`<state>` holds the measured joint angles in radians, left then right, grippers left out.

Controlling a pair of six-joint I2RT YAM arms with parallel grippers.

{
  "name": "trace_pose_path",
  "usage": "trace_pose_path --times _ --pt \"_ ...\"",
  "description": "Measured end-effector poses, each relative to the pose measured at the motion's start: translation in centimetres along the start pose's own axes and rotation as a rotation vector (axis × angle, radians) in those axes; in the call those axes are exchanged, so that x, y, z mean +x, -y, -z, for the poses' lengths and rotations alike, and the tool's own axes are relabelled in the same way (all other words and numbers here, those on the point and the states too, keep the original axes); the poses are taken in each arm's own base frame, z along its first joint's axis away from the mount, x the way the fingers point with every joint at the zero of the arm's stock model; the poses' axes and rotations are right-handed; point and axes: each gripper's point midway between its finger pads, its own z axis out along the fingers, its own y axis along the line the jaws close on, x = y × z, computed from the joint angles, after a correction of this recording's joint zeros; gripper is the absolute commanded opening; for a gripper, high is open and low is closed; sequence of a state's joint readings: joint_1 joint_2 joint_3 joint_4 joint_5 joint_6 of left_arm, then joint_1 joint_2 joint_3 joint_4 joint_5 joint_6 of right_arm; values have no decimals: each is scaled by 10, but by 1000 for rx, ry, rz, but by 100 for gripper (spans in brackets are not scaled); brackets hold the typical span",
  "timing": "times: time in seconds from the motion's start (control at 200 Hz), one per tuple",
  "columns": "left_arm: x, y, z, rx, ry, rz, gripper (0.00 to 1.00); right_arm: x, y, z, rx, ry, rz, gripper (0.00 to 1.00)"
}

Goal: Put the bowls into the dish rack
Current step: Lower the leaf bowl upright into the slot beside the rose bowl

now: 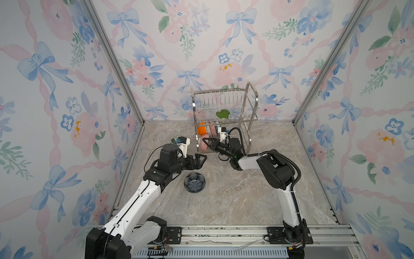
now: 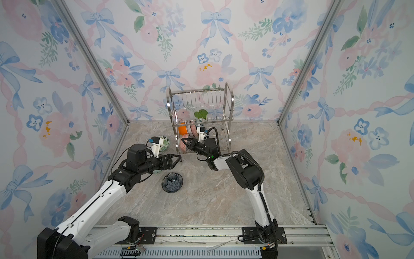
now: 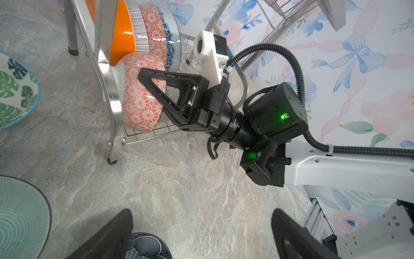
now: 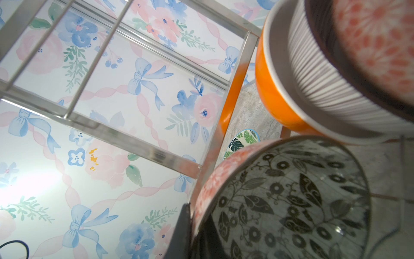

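Coral-patterned bowl (image 3: 139,101) first: a white flower lattice on the outside, and in the right wrist view a pale inside with black leaves and little rings. It's tipped on edge at the front of the dish rack's (image 3: 113,105) lower tier, right beside the arched steel frame. The right end effector (image 3: 143,73) is clamped on its rim, one finger inside and one outside.

Behind it, four more stand on edge, packed together on the same tier. There's the orange-sided bowl (image 3: 122,33), the grey-striped bowl (image 3: 141,33), a second coral bowl (image 3: 154,29) and the blue-and-white floral bowl (image 3: 172,38). Their insides are mostly hidden. The upper tier's thin wires blur into the wallpaper in both top views, so it's hard to read.

Out on the marble-look bench (image 1: 235,197), the dark blue flower bowl (image 1: 194,181) sits upright on its own. Near it hovers the left end effector (image 1: 202,160), fingers spread wide with nothing between them.

The green-leaf bowl (image 1: 175,140) lies left of the rack. The left wrist camera (image 1: 182,143) half covers it, and the left wrist view cuts it off at the edge. A teal ringed dish (image 3: 20,219) is cropped there too.
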<state>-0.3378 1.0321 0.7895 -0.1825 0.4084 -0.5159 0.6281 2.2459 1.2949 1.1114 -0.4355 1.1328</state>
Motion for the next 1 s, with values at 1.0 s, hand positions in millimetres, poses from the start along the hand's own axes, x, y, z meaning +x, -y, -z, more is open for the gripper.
trace_pose_path --times 1.0 --pt "0 0 0 0 1 0 98 7 -4 11 54 -109 131 0"
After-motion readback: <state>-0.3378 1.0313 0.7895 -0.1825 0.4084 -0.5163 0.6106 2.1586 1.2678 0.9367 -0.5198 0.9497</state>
